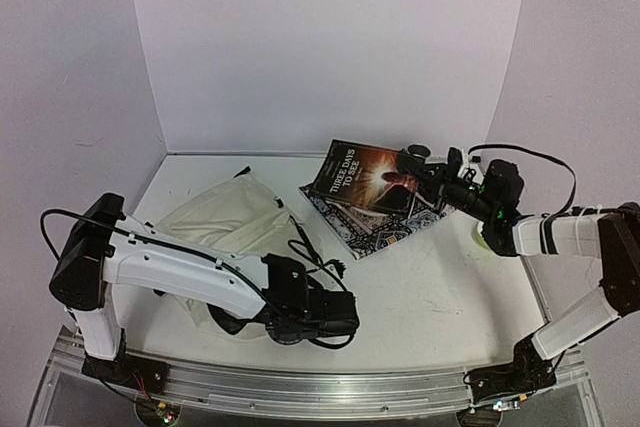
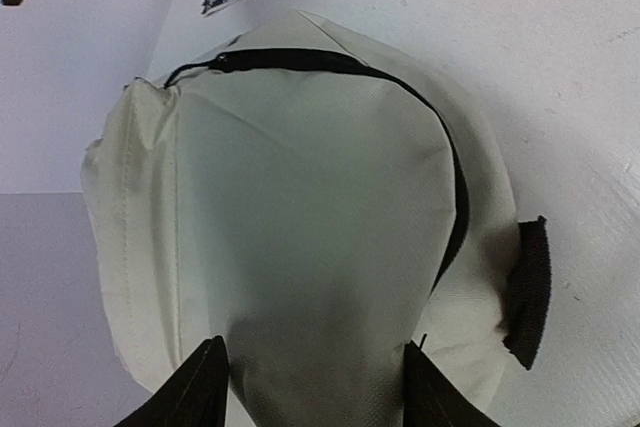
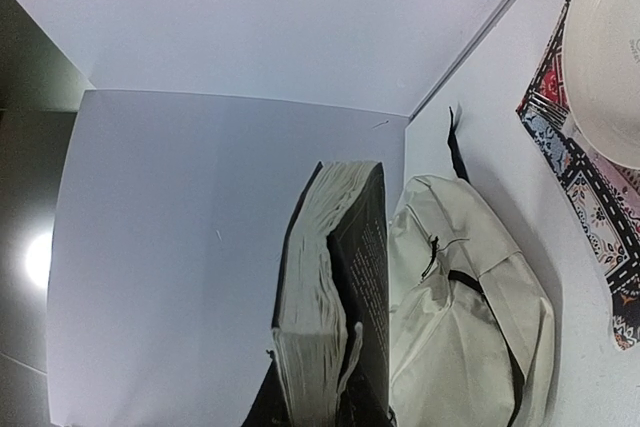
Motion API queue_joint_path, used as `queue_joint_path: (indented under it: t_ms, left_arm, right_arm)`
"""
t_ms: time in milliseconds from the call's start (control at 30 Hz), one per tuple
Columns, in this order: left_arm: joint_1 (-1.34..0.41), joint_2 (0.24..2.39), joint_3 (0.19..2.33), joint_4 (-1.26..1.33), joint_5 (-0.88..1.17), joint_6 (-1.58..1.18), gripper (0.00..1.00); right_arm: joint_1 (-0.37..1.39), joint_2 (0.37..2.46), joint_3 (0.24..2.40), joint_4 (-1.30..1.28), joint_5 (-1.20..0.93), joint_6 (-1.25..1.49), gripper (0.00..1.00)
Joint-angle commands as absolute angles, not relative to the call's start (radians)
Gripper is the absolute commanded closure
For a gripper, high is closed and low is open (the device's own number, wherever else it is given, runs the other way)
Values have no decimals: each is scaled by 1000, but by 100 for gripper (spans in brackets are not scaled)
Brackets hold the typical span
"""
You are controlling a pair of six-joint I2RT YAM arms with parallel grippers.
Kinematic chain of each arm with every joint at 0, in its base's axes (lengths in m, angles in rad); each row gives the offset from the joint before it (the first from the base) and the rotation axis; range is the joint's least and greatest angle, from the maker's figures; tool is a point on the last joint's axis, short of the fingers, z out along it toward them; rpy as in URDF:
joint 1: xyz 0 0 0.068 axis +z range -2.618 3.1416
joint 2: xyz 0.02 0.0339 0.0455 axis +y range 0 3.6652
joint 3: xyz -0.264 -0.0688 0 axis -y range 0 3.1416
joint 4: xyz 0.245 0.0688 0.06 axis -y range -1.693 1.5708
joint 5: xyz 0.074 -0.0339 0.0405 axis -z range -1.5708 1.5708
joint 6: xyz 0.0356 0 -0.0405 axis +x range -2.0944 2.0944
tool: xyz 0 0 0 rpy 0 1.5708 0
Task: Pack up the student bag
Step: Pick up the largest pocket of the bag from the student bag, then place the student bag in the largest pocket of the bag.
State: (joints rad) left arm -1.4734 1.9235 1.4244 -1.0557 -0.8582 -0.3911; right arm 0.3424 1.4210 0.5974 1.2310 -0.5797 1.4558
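Top external view: one student bag (image 1: 225, 217), one dark book (image 1: 362, 175), one patterned sheet (image 1: 378, 234).
The bag lies table-left. Your left gripper (image 2: 315, 372) straddles its end with fingers apart; you cannot tell whether it grips. Your right gripper (image 3: 335, 387) clamps the book above the sheet.

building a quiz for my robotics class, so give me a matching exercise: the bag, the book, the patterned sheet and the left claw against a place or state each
1 student bag
2 Three Days to See book
3 patterned sheet
4 left claw

a gripped by the right claw
b flat on the table, under the held book
c cream, slumped at the left
d bag fabric between its fingers

Pairs: 1-c, 2-a, 3-b, 4-d
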Motion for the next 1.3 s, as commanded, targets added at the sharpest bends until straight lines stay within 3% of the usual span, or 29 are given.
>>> queue_joint_path:
  t_ms: [0, 333, 633, 867, 1267]
  left_arm:
    - [-1431, 1905, 1475, -1158, -967, -455, 60]
    - [-1272, 1802, 1567, -1156, -932, -466, 99]
    - [-1047, 1803, 1777, -1118, -859, -420, 100]
    - [-1010, 1821, 1924, -1021, -720, -352, 100]
    - [-1010, 1793, 2006, -972, -539, -354, 100]
  right_arm:
    - [338, 1343, 609, 1357, -593, 1425, 100]
    - [338, 1235, 591, 1178, -590, 1335, 100]
    - [337, 1080, 552, 942, -525, 1259, 100]
    - [379, 1044, 524, 920, -507, 1301, 100]
    - [606, 1235, 545, 1095, -354, 1405, 100]
